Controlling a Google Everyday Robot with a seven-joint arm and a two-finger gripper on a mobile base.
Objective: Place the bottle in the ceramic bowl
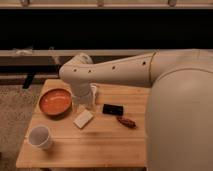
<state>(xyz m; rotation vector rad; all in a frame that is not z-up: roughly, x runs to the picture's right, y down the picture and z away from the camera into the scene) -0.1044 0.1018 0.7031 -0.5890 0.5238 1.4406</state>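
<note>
End effector [84, 103] is raised over the far-middle of the surface [95, 145], just right of the ceramic bowl [55, 102]. The arm [115, 67] has its wrist housing in the way, so I cannot tell if the end effector is holding anything, though it is part open.

Bottle [93, 93] looks to be the slim whitish shape showing on the right of the wrist, roughly upright and right against the end effector. Gripped or just touching, can't say. Bowl is empty, so the place isn't done.

Handling, my read:
- Small bottle, probably light and stiff, with smooth sides that may slip. Narrow base, so it tips easily.
- Take it across the body at mid-height, on the label, not the cap.
- Bowl is ceramic: lower the bottle in, don't drop it.
- The move is short: leftward over the rim.

Clutter:
- pale block [83, 119] just near of the end effector
- black object [112, 109] and brown object [126, 121] to the right
- white cup [40, 136] near-left

None sits between bottle and bowl.
</note>
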